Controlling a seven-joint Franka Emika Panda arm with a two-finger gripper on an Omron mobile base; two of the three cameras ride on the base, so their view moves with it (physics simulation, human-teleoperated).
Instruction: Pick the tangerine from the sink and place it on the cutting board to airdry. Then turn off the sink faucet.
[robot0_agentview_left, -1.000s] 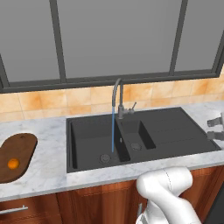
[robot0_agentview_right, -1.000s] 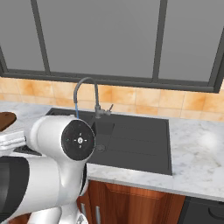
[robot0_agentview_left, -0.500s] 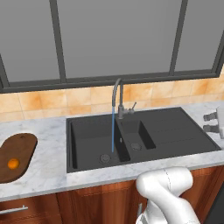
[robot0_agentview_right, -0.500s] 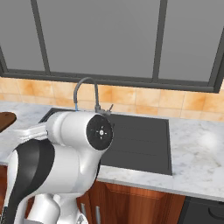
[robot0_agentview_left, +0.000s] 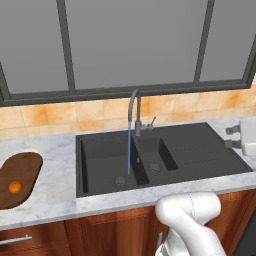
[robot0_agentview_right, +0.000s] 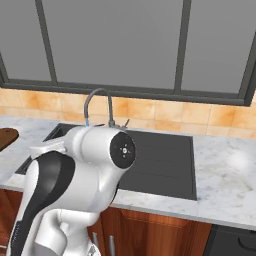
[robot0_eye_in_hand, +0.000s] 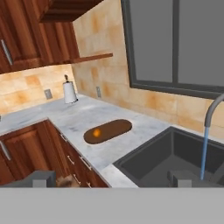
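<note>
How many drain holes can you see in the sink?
2: one in the large basin under the water stream, one in the small basin beside it. Both basin floors show, so none seems hidden.

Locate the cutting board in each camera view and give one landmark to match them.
Left base view: cutting board at far left on the counter, tangerine on it.
Right base view: its brown end at the left edge.
Hand view: board at centre, left of the sink.
Shared landmark: the sink faucet.

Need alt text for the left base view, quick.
A tangerine sits on the dark wooden cutting board at the left of a marble counter, while the grey gooseneck sink faucet pours a thin blue stream into the large basin of the black sink.
</note>
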